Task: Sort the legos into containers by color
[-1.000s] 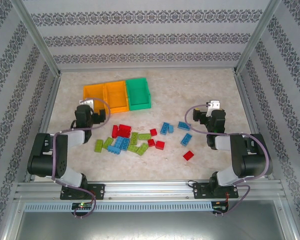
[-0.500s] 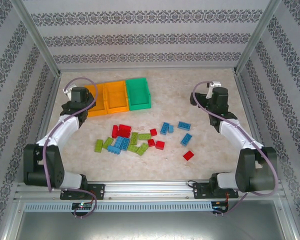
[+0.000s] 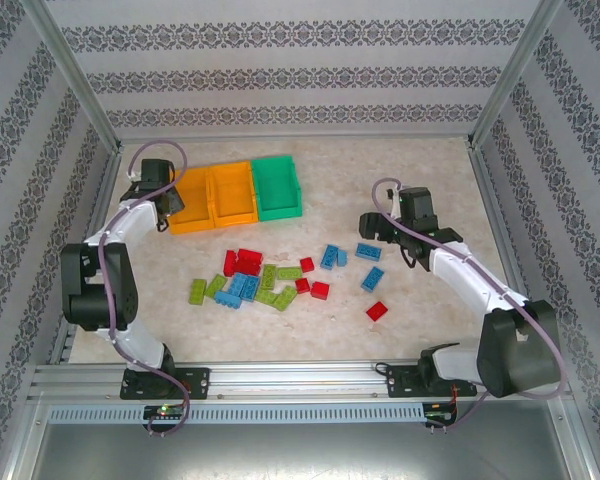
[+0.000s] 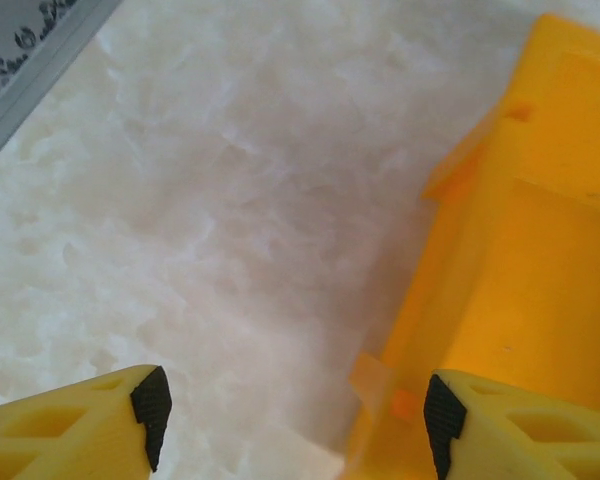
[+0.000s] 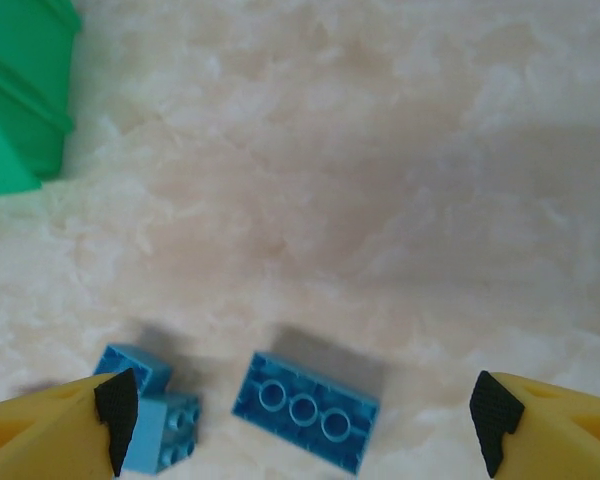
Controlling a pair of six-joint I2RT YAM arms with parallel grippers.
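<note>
At 11 o'clock on the tabletop (image 3: 400, 180): a row of joined bins, namely a left orange bin (image 3: 192, 200), a middle orange bin (image 3: 233, 195) and a green bin (image 3: 277, 188). Around 7 o'clock from the centre: a loose heap of red, blue and lime bricks (image 3: 255, 280), flat on the tabletop. Toward 4 o'clock: several blue bricks, among them an oblong blue brick (image 3: 368, 251), plus a lone red brick (image 3: 377, 311) farther toward 5 o'clock.

At the left orange bin's 9 o'clock end: the left fingers (image 3: 167, 207), spread apart, grasping nothing. In the left wrist view, bare tabletop under the gap and the bin's outer wall right by the 3 o'clock pad (image 4: 438, 420).

Just at 12 o'clock of the oblong blue brick: the right fingers (image 3: 367, 226), released wide, nothing grasped. In the right wrist view, that brick low between the pads, apart from both, with two other blue bricks (image 5: 158, 425) near the 9 o'clock one and a corner of the green bin at 10 o'clock.
</note>
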